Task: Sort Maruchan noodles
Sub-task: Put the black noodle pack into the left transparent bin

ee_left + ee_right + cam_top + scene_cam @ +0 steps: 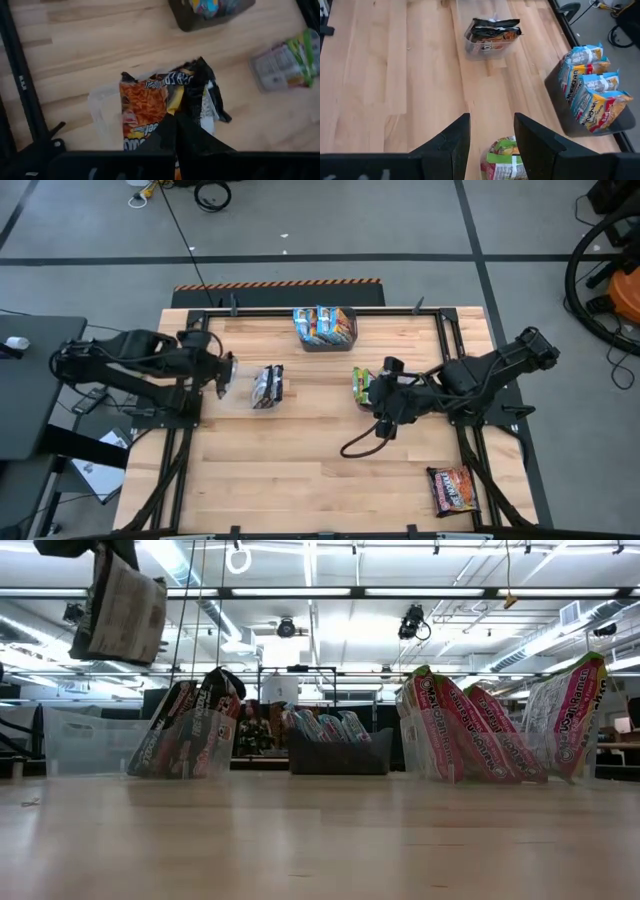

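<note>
The left gripper (226, 375) is hovering beside the clear tub (268, 387) of dark packets (268, 383) at the table's left centre. In the left wrist view its fingers (182, 131) are shut on a dark-labelled packet (145, 107) directly above that tub (100, 107). The low view is showing what the overhead cannot: the held packet (122, 608) is hanging well above the table (320, 840), clear of the tub (185, 745) below it.

The right gripper (380, 398) is sitting just beside the tub of green packets (362, 385) at the table's right centre. The right wrist view is showing its fingers (454, 140) part open and gripping nothing, with a green packet (505, 160) lying between and below them.

The grey bin (325, 328) at the far edge is holding the blue packets (320, 323); the right wrist view is showing 4 of them standing on edge (592, 87). Only the high view is showing 1 loose dark packet (453, 488) lying flat at the near right corner. Only the low view is showing the green packets (470, 730) leaning in a row.
</note>
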Tool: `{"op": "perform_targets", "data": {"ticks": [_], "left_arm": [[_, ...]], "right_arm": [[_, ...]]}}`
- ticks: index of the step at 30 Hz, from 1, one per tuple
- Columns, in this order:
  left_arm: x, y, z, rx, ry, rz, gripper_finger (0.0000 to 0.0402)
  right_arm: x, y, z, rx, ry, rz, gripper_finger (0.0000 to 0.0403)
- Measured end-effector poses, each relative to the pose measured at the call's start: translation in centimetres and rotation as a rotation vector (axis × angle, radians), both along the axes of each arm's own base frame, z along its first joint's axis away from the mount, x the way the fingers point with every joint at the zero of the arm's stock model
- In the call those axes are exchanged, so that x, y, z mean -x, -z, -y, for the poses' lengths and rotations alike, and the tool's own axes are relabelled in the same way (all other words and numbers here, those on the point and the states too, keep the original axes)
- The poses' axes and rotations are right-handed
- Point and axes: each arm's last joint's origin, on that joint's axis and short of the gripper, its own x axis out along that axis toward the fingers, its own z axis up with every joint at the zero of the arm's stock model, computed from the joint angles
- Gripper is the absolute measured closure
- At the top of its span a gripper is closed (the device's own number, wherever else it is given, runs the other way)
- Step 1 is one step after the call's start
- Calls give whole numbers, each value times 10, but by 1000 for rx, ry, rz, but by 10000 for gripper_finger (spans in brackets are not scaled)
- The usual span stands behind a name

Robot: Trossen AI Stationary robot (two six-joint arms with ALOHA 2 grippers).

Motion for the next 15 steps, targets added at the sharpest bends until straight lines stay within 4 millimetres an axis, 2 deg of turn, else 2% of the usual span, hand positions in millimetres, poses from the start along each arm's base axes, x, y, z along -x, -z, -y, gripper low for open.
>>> {"op": "perform_targets", "data": {"ticks": [3, 8, 10, 15], "left_arm": [[-10, 9, -5, 27, -41, 36, 401], [-32, 56, -11, 111, -47, 82, 402], [-36, 69, -14, 114, -45, 91, 402], [-39, 87, -15, 147, -86, 173, 401]], "right_arm": [[-1, 0, 1, 14, -32, -15, 245], [-1, 1, 1, 29, -84, -36, 245], [0, 1, 1, 35, -99, -48, 245], [3, 4, 0, 15, -173, -108, 245]]}}
